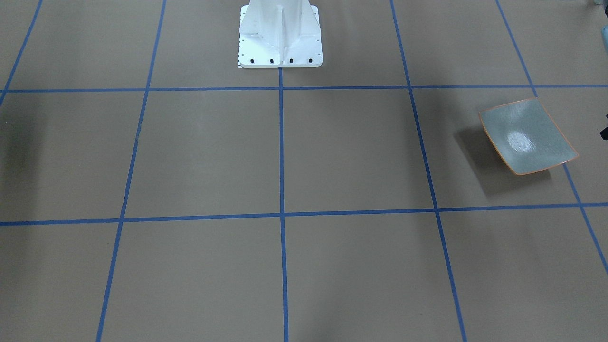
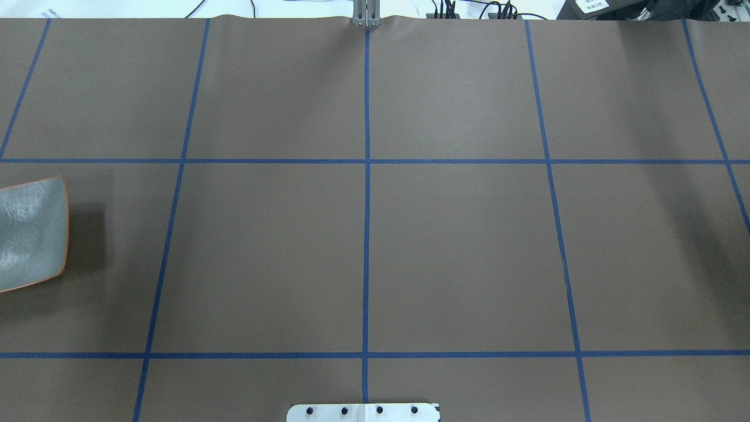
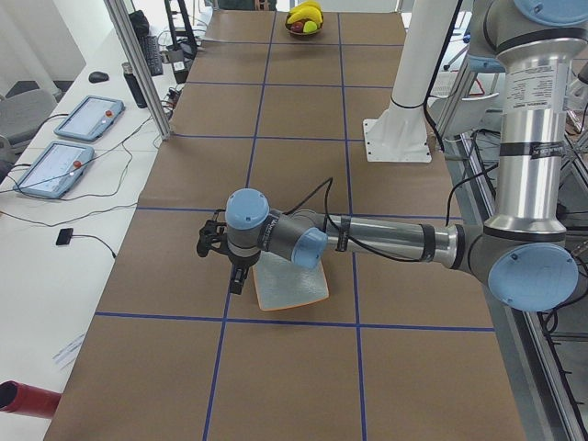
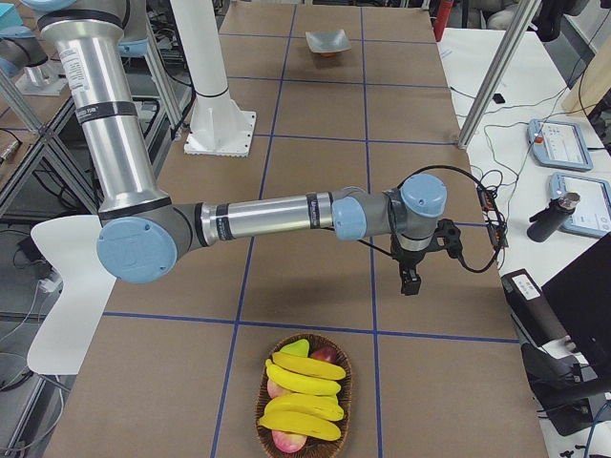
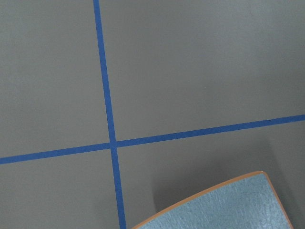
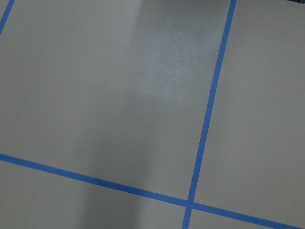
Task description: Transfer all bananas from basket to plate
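The bananas lie piled in the wicker basket with some red and green fruit, at the end of the bench on the robot's right. The grey-green plate sits near the opposite end, on the robot's left. The left gripper hangs above the bench just beside the plate's edge, with its arm crossing over the plate. The right gripper hangs above the bench, apart from the basket. Both grippers' fingers are apart.
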